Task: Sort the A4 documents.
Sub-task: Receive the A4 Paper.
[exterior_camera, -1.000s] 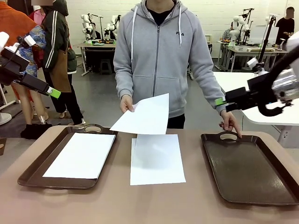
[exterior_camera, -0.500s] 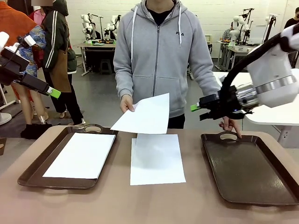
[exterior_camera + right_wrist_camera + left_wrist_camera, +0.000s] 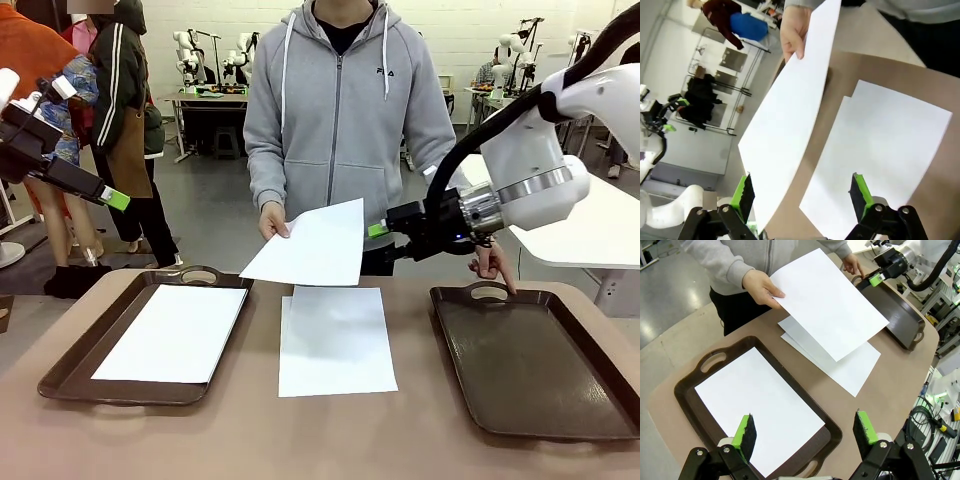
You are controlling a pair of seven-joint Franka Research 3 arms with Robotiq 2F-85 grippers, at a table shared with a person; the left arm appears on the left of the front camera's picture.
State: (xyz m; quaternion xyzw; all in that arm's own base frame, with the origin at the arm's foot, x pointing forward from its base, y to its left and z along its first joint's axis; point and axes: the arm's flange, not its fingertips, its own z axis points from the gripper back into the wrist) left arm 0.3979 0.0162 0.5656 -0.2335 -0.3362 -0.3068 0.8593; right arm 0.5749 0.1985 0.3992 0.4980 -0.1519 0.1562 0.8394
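R gripper [image 3: 380,231], jaws apart, has swung in to edge of A4 sheet [image 3: 310,245] held out by person's hand [image 3: 272,220]; handover likely next. L gripper [image 3: 115,198] apart, parked, unchanged.

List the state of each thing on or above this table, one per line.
Held sheet, in the air, pinched by the person's hand.
Middle sheets, flat on the table, stacked slightly askew.
Left tray, holding one flat sheet.
Right tray, no paper in it, the person's other hand on its handle.
Left gripper, open, holding nothing.
Right gripper, open, by the held sheet's edge, not gripping.
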